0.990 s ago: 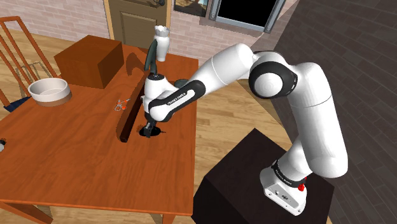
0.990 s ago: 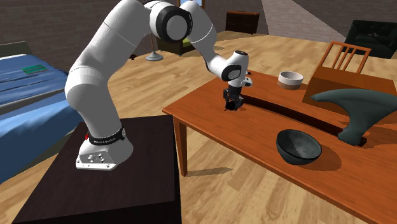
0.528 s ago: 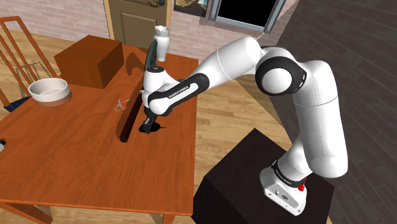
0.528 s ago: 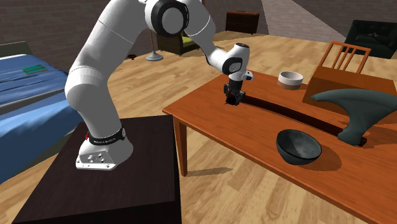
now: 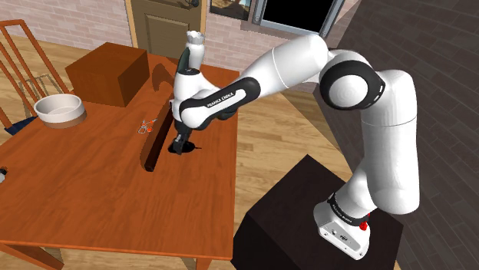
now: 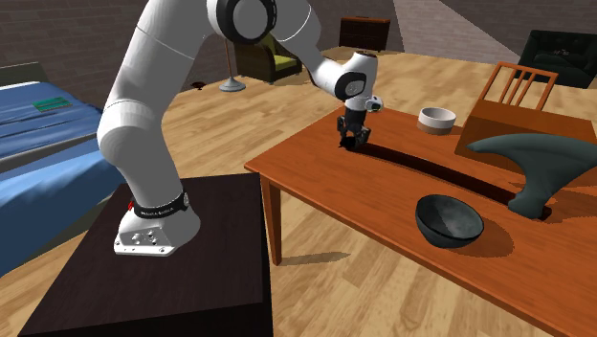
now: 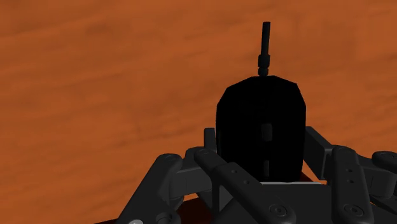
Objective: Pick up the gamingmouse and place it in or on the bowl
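The black gaming mouse (image 7: 257, 108), with a short cable stub at its front, sits clasped between my fingers (image 7: 219, 168). My black gripper (image 5: 180, 146) is shut on it and hangs just above the wooden table, beside a long dark bar (image 5: 157, 134). From across the table, the gripper (image 6: 354, 140) is near the table's far-left edge. A white bowl (image 5: 59, 110) stands at the shoulder view's left, also seen as the white bowl (image 6: 437, 119) beyond the gripper. A dark bowl (image 6: 449, 220) rests nearer the second camera.
A brown box (image 5: 107, 73) stands at the back of the table (image 5: 92, 199), with a white vase (image 5: 195, 52) behind my arm. Small red scissors (image 5: 144, 125) lie by the bar. A dark fin-shaped object (image 6: 531, 163) stands past the dark bowl. A wooden chair (image 5: 23, 54) stands behind the white bowl.
The gripper has risen a little off the table with the mouse in it and shifted toward the far end of the bar; the arm's elbow swung higher.
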Controlling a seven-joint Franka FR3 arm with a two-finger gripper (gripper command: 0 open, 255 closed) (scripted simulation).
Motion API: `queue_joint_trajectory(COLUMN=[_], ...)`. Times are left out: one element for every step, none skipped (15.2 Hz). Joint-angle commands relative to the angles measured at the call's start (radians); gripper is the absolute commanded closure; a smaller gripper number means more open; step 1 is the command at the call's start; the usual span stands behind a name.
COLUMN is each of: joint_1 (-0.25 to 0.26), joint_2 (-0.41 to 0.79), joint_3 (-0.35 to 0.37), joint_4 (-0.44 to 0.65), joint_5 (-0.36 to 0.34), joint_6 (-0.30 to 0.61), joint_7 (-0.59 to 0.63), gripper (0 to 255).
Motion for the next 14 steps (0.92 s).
queue_joint_trajectory(joint_1=[0.001,0.0,0.0,-0.001,-0.001,-0.001,-0.002,-0.002,-0.002,-0.003,-0.003,-0.003,-0.02,-0.036], joint_2=[-0.013,-0.022,-0.031,-0.039,-0.047,-0.055,-0.063,-0.071,-0.079,-0.086,-0.094,-0.098,-0.098,-0.097], joint_3=[0.001,0.001,0.002,0.002,0.003,0.003,0.004,0.004,0.005,0.005,0.005,0.006,0.002,-0.002], joint_4=[0.01,0.01,0.011,0.012,0.013,0.014,0.016,0.018,0.021,0.023,0.026,0.027,0.028,0.029], joint_5=[0.0,0.001,0.002,0.002,0.003,0.003,0.004,0.004,0.005,0.005,0.006,0.006,0.009,0.012], joint_6=[-0.023,-0.032,-0.041,-0.051,-0.06,-0.07,-0.079,-0.089,-0.099,-0.109,-0.119,-0.125,-0.126,-0.128], joint_7=[0.002,0.003,0.003,0.003,0.004,0.004,0.004,0.005,0.005,0.005,0.006,0.006,-0.016,-0.037], gripper=[255,255,255,255,255,255,255,255,255,255,255,255,255,255])
